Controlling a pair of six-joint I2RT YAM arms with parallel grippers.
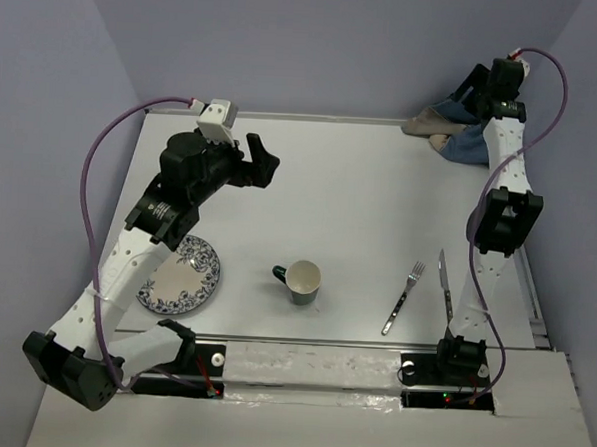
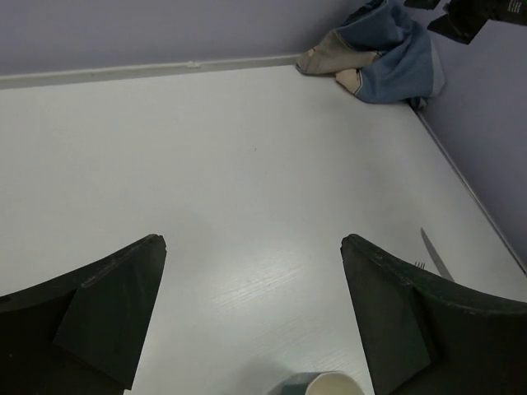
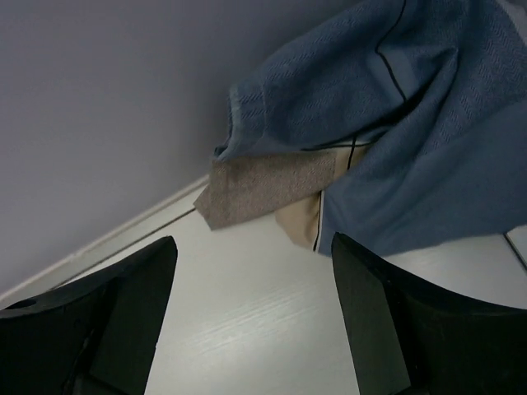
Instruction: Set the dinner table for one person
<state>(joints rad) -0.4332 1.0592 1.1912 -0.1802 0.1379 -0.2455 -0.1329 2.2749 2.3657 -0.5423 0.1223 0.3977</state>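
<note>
The white dinner table fills the top view. On it lie a blue-patterned plate at the near left, a green mug with a cream inside at the near middle, and a fork and knife at the near right. A crumpled blue-and-tan cloth mat lies in the far right corner. My left gripper is open and empty above the far left of the table. My right gripper is open and empty, right beside the mat.
Purple walls close the table on the left, back and right. In the left wrist view the mat lies far ahead, the mug rim at the bottom edge and the knife tip at the right.
</note>
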